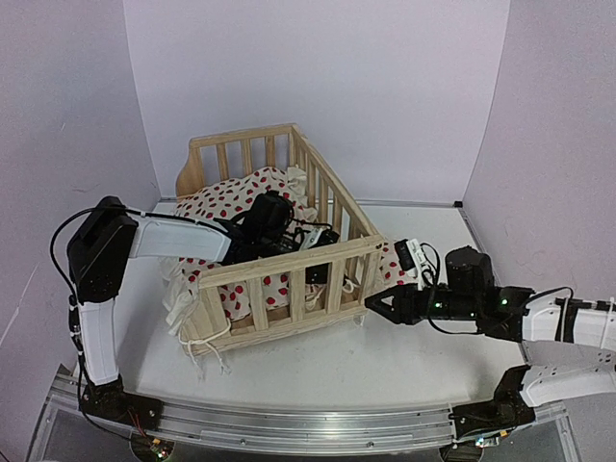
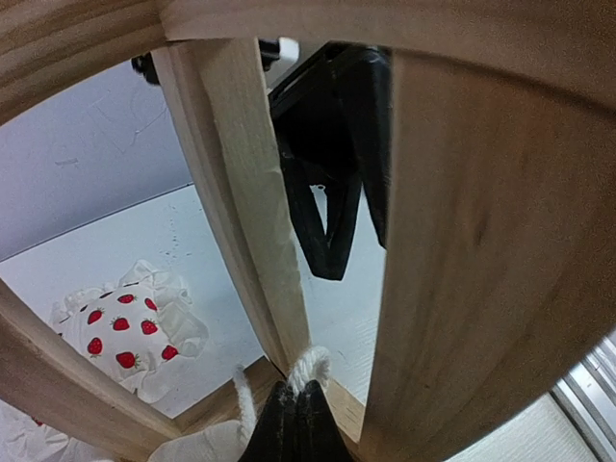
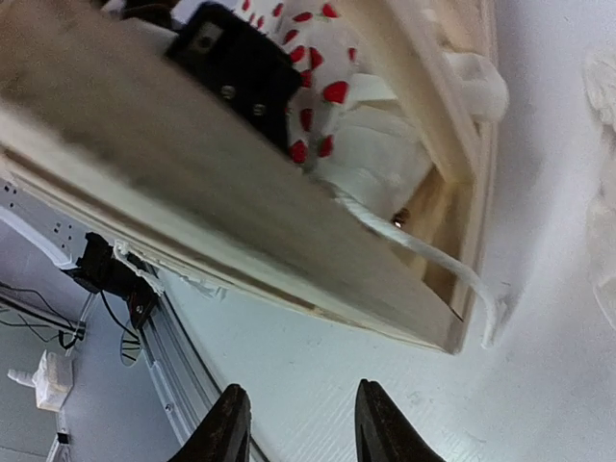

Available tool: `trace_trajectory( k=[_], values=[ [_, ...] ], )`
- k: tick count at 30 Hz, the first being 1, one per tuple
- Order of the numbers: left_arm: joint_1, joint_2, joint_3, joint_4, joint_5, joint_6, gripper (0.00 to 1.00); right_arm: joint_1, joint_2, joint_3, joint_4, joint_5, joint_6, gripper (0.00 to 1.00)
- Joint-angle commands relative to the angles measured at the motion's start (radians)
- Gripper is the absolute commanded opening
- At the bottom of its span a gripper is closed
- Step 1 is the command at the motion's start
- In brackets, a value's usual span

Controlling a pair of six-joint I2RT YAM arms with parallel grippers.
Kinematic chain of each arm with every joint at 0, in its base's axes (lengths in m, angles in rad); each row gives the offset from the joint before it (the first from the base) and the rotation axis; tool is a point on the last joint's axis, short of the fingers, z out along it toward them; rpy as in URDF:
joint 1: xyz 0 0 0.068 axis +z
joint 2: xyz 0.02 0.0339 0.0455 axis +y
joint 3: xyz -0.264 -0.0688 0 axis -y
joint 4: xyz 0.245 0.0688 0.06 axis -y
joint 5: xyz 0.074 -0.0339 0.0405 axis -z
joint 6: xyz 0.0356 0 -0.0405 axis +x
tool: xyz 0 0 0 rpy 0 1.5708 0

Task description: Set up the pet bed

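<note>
Pet bed (image 1: 279,274): stands mid-worktop (image 1: 385,371) between the two arms, with one slatted rail turned toward the bases. Its red-dotted cushion (image 1: 226,197) lies inside the frame.
Left end effector (image 2: 292,416): reaches into the frame, low against the inner face of that near rail. Its fingers are together and pinch a white tie string (image 2: 310,366).
Right end effector (image 3: 303,425): hangs outside the frame by the near right corner, well above the worktop. Its fingers are apart with nothing between them.
Deciding relation: the near rail stands between the two end effectors. The pinched string sits on the inner side, at the foot of the gap beside a slat (image 2: 241,192). The right end effector shows dark through that same gap, so it lies straight across (a good sign for a hand-over).
String axis: a short run upward from the left fingertips toward the gap, roughly along the slat.
Hanging cord (image 3: 438,260): a white length trails out under the rail in the right wrist view. I cannot tell whether it is the same string.
Nearer arm: the left already has the string, and the right is nearer the outer face.
Likely next move: feeding the string outward through the gap for tying round the slat.
Small pillow (image 2: 125,322): lies on the worktop outside the frame, apart from both.
</note>
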Motion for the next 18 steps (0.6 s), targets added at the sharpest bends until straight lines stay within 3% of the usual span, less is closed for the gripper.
trace_trajectory(
  k=[1,6,12,18],
  values=[
    [-0.015,0.004,0.046,0.046,0.050,-0.021,0.00,0.108,0.005,0.027,0.171,0.137,-0.240,0.36],
    [-0.015,0.001,0.035,0.046,0.075,-0.022,0.00,0.186,0.017,0.004,0.204,0.294,-0.448,0.31],
    [-0.015,-0.004,0.031,0.047,0.102,-0.023,0.00,0.226,0.073,-0.038,0.324,0.458,-0.460,0.30],
    [-0.015,0.004,0.037,0.046,0.139,-0.028,0.00,0.236,0.125,-0.050,0.421,0.494,-0.507,0.29]
  ],
)
